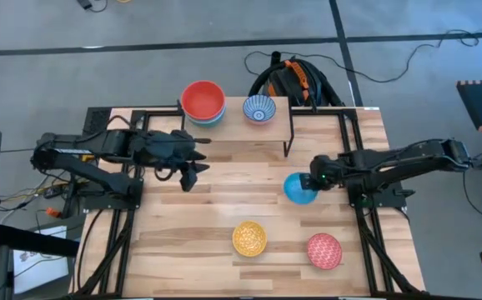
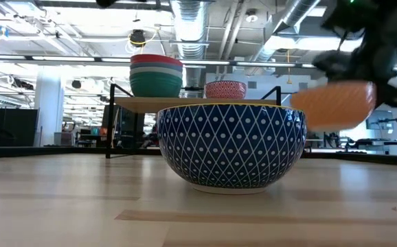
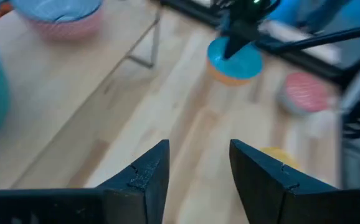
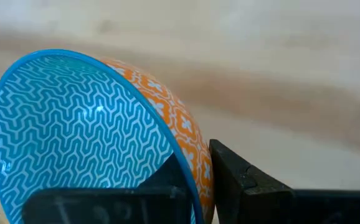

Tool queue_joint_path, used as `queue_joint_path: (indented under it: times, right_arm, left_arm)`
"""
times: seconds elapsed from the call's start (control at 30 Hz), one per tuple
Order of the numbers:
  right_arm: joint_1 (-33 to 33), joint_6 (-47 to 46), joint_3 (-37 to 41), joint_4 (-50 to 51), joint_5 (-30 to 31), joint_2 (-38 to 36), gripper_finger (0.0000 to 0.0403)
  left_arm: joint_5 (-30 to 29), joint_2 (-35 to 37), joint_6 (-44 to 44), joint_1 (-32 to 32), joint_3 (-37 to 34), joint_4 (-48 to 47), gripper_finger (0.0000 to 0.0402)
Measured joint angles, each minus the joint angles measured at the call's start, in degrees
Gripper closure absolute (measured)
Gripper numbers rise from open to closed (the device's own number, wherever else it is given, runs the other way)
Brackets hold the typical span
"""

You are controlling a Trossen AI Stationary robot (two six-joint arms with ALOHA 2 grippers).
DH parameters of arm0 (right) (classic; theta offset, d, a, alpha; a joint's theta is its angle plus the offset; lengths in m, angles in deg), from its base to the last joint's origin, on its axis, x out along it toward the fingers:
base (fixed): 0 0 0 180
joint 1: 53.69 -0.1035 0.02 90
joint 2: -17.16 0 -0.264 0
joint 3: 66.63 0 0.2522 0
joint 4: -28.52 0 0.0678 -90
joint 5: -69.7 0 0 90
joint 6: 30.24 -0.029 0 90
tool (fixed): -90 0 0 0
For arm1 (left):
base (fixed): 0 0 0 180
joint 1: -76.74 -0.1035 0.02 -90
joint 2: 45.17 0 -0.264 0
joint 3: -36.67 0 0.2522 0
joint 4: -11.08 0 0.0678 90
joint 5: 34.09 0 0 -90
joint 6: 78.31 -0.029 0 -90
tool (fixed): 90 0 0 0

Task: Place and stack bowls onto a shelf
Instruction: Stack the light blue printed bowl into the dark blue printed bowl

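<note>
Here, a bowl (image 1: 300, 189) with a blue-patterned inside and an orange outside is held clear of the table by the right gripper (image 1: 316, 180), whose fingers are closed over its rim, one inside and one outside, as the right wrist view shows. In the low view the same bowl (image 2: 336, 103) is seen lifted, at about the height of the shelf top. The shelf (image 1: 276, 129) lies at the far edge of the table, and from the held bowl it is reached by going away from the table's front and a little toward the left arm's side. On its top a stack of bowls (image 1: 203, 102) with a red one uppermost is set toward the left, and a blue-patterned bowl (image 1: 259, 109) stands just beside it on the right. That single bowl is judged the nearer stacking place for the right arm. A round bowl has no long axis, so only its tilt matters: it is carried tipped in the grip and would need levelling before release.

The left gripper (image 1: 189, 165) hangs empty over the bare table near the shelf's left end, its fingers parted. A yellow-patterned bowl (image 1: 249, 237) and a pink-patterned bowl (image 1: 324, 250) are left near the table's front, well apart from both grippers.
</note>
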Motion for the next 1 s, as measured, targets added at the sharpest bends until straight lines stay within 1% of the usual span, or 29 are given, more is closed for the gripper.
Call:
queue_joint_path:
  times: [0.1,0.23,0.3,0.47,0.63,0.7,0.83,1.0]
  right_arm:
    - [-2.96,-0.27,-2.75,0.58,-2.17,-0.26,0.0343]
    - [-4.95,0.52,-4.40,0.35,-1.04,0.55,0.0343]
    - [-5.25,0.69,-4.43,-0.27,-0.59,0.75,0.0343]
    - [-6.01,1.72,-4.55,-2.87,-0.38,1.23,0.0343]
    - [-6.05,2.08,-4.50,-5.31,-0.40,1.40,0.0343]
    - [-6.21,2.16,-4.63,-7.27,-0.38,1.34,0.0343]
    - [-4.84,5.30,-7.52,-6.92,-0.36,1.40,0.0343]
    - [1.32,12.98,-14.01,-7.18,2.35,1.36,0.0343]
  left_arm:
    - [-0.31,0.18,0.64,1.76,1.19,-0.94,0.0235]
    - [-3.32,-0.25,1.07,3.56,1.22,-1.84,0.0218]
    - [-3.86,-0.52,0.86,3.99,1.21,-1.63,0.0212]
    - [-3.37,-0.40,-0.16,4.01,1.26,1.16,0.0207]
    - [-1.39,-0.41,3.61,4.15,1.26,-0.89,0.0206]
    - [-2.10,-0.41,3.98,4.66,1.26,-2.13,0.0206]
    - [-3.18,0.28,4.03,4.77,1.22,-2.40,0.0206]
    - [-3.28,1.44,5.65,1.90,1.24,-2.34,0.0207]
